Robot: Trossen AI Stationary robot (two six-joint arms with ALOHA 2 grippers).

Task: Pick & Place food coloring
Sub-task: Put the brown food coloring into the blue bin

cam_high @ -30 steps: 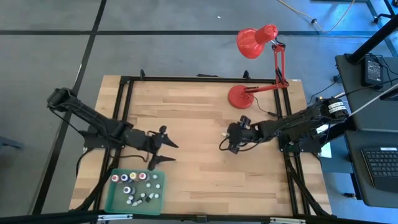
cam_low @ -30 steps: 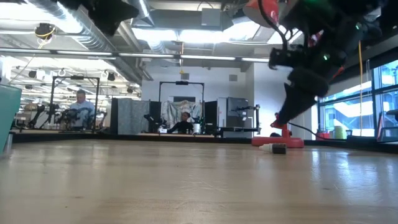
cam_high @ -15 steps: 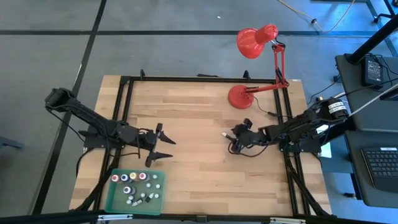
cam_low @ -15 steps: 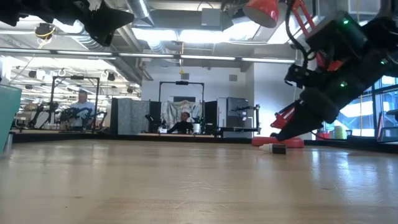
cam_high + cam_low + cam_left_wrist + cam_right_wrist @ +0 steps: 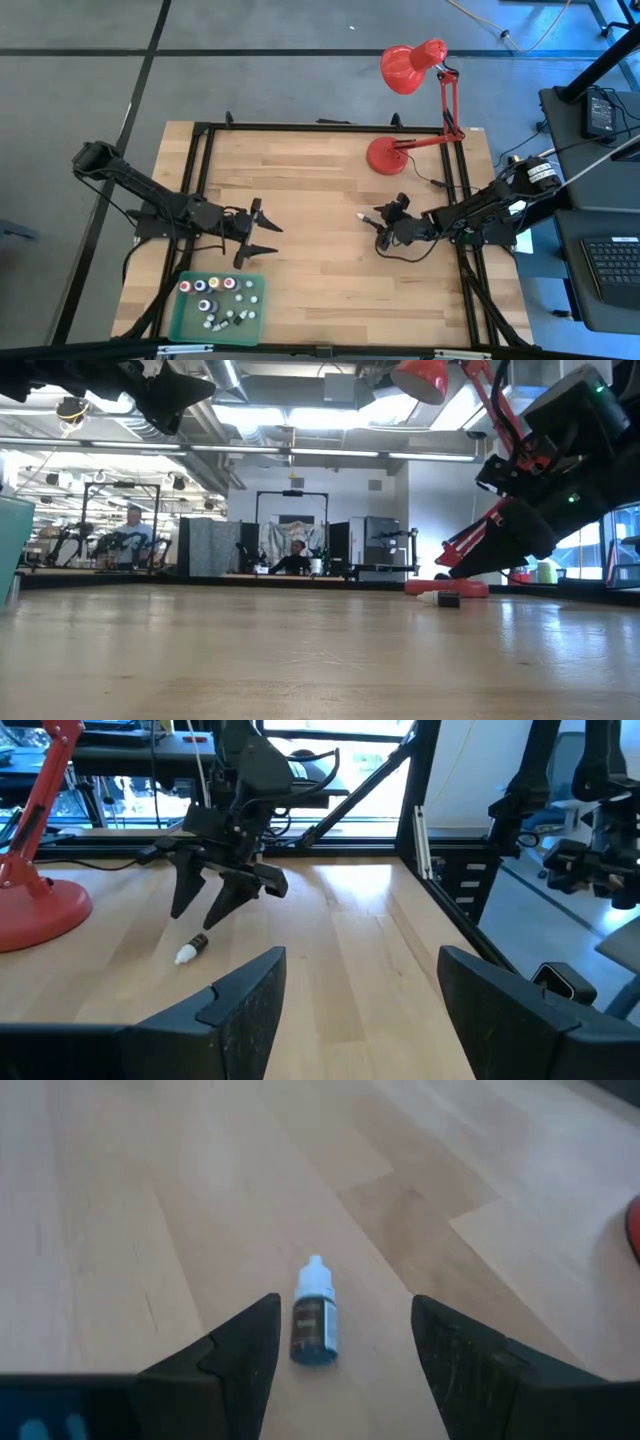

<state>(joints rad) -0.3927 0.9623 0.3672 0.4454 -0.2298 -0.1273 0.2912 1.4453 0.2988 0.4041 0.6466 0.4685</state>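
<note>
Dark food coloring bottle [image 5: 315,1324] lying on its side on bare wooden table [image 5: 320,180], right gripper [image 5: 383,222] just beside it, fingers apart, empty; left gripper [image 5: 262,235] open above bare table beyond green tray [image 5: 182,318].

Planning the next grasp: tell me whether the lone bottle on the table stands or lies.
Lying on its side: the dark bottle rests flat on the wood, white tip level.

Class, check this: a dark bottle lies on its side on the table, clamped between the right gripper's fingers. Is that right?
Not quite. The bottle does lie on its side on the table, but the right gripper is open, its fingers apart from the bottle. The right wrist view shows this.
</note>
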